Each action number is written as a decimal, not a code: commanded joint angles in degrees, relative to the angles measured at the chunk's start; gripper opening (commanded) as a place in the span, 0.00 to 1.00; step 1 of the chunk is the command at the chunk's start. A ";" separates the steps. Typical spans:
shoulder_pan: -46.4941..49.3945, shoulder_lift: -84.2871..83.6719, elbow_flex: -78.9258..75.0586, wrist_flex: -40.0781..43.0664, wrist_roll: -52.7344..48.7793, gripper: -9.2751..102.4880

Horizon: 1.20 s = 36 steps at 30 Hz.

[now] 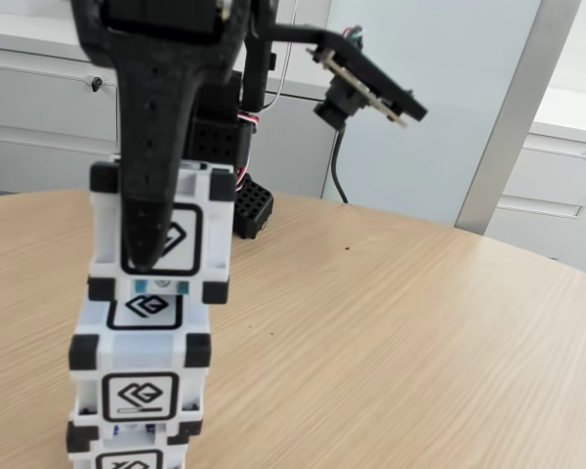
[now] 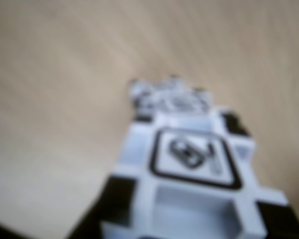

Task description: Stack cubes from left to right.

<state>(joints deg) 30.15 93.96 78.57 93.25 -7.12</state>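
In the fixed view three white cubes with black corners line up vertically at the left. The bottom cube (image 1: 127, 457) is cut off by the frame, and the middle cube (image 1: 142, 381) rests on it. The top cube (image 1: 200, 230) hangs just above the middle one, whose upper glyph face still shows beneath it. My black gripper (image 1: 148, 256) comes down from above and is shut on the top cube, with one finger (image 1: 151, 147) across its front face and the other hidden behind. The wrist view is blurred and shows the held cube (image 2: 189, 159) close up over the stack below.
A round wooden table (image 1: 400, 332) stretches to the right of the stack. The arm's black base (image 1: 254, 207) stands behind the stack. A black camera on a bracket (image 1: 356, 88) juts out at upper centre. White cabinets and a wall line the back.
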 commanded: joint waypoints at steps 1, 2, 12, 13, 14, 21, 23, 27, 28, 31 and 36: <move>0.44 0.97 -3.08 -0.53 0.00 0.26; 0.44 1.05 -3.43 -0.53 0.35 0.26; 0.53 0.00 -9.93 0.26 2.20 0.26; 0.53 0.00 -9.76 0.26 2.02 0.26; 0.53 0.00 -9.58 0.26 1.76 0.26; 0.53 0.00 -9.49 0.26 -0.26 0.26; 0.53 0.00 -9.49 0.26 -0.26 0.26; 0.53 -0.09 -9.40 0.18 -0.88 0.26; 0.70 -0.09 -9.40 0.18 -0.97 0.26; 1.93 -0.09 -9.32 0.18 -1.14 0.26; 2.90 -2.46 -9.32 0.18 -1.76 0.26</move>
<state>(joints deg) 32.34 92.20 71.54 93.25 -8.17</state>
